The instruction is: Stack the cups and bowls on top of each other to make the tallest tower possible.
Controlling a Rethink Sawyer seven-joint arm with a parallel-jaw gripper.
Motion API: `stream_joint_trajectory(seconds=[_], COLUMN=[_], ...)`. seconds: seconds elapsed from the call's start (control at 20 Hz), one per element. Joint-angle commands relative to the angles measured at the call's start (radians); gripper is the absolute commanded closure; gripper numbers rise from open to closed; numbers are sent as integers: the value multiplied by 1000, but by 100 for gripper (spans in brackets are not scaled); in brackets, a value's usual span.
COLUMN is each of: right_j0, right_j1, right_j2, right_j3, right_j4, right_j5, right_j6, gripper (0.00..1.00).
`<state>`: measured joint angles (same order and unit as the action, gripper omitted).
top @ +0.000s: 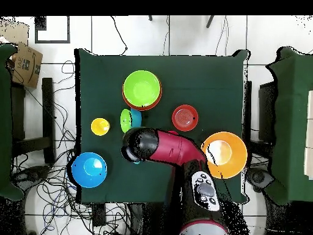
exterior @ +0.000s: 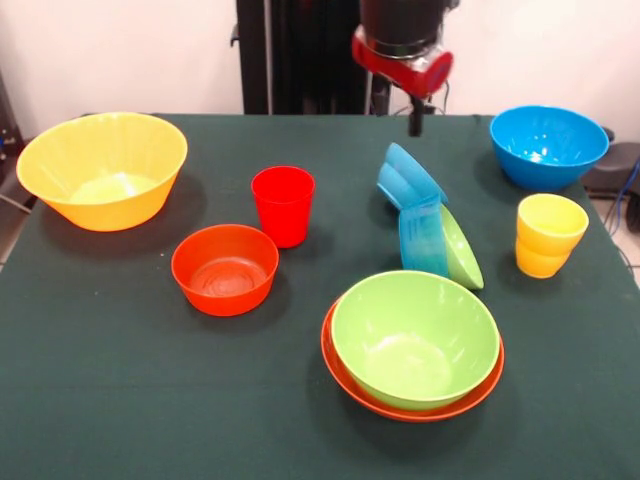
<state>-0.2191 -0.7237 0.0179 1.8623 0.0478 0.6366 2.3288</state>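
Note:
My gripper (exterior: 416, 120) hangs empty above the table's far middle, just behind a toppled pile (exterior: 425, 225). That pile is small blue bowls and a small green bowl (exterior: 461, 248) lying on their sides. A green bowl (exterior: 415, 338) sits nested in a wide red-orange bowl (exterior: 345, 375) at the front. The red cup (exterior: 283, 204) stands upright at the middle, and a small red-orange bowl (exterior: 224, 268) sits in front of it. The yellow cup (exterior: 550, 234) stands at the right. In the overhead view the arm's head (top: 139, 145) hides the gripper and the red cup.
A large orange-yellow bowl (exterior: 103, 168) stands at the far left and a blue bowl (exterior: 548, 145) at the far right. In the overhead view the arm (top: 177, 150) lies over the table's near edge, next to the orange-yellow bowl (top: 224, 154).

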Motion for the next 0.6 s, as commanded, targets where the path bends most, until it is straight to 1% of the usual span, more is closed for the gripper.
stream_joint_trajectory(seconds=[0.05, 0.15, 0.35, 0.55, 0.6], right_j0=[8, -6, -21, -30, -32], right_j1=[-30, -50, -57, -38, -24], right_j2=[-46, -31, -8, 5, 5], right_j3=[-197, -186, -161, -166, -178], right_j4=[-198, -210, -240, -256, -261], right_j5=[11, 27, -10, -20, -22], right_j6=[-94, -102, -93, -85, -81], gripper=[0, 0, 0, 0, 0])
